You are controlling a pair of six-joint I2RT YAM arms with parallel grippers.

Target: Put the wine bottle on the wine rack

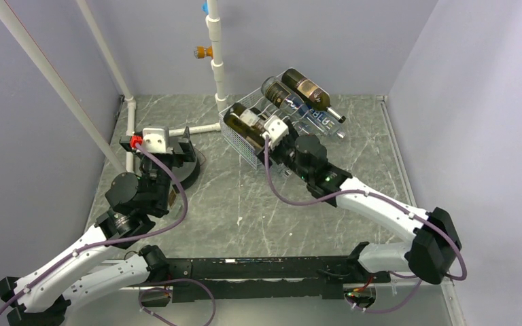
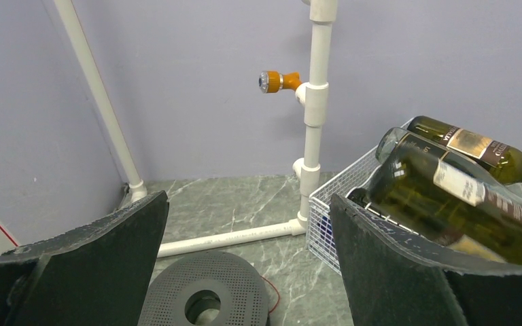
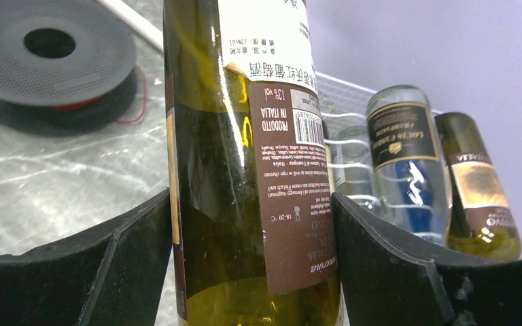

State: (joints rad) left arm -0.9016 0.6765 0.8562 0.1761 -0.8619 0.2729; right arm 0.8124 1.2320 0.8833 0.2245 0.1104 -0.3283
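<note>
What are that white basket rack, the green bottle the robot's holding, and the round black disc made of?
The white wire rack looks like metal wire with a glossy white coating: thin rods and mesh. The olive-green wine bottle looks like glass: see-through, with sharp glints. The round black perforated spool seems matte plastic, though I'm less sure.

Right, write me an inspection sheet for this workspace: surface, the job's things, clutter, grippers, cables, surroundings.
Surface: grey marbled table; no spills seen.
Job's things: wine bottle gripped at the left end of the wine rack; whether it is seated in a cradle cannot be told.
Clutter: black spool near the left arm; several other bottles lying in the rack.
Grippers: right gripper has its fingers against both sides of the wine bottle; left gripper is open and empty above the spool.
Cables: purple cables loop loosely along both arms.
Surroundings: lilac walls, white pipe frame, orange fitting.
</note>
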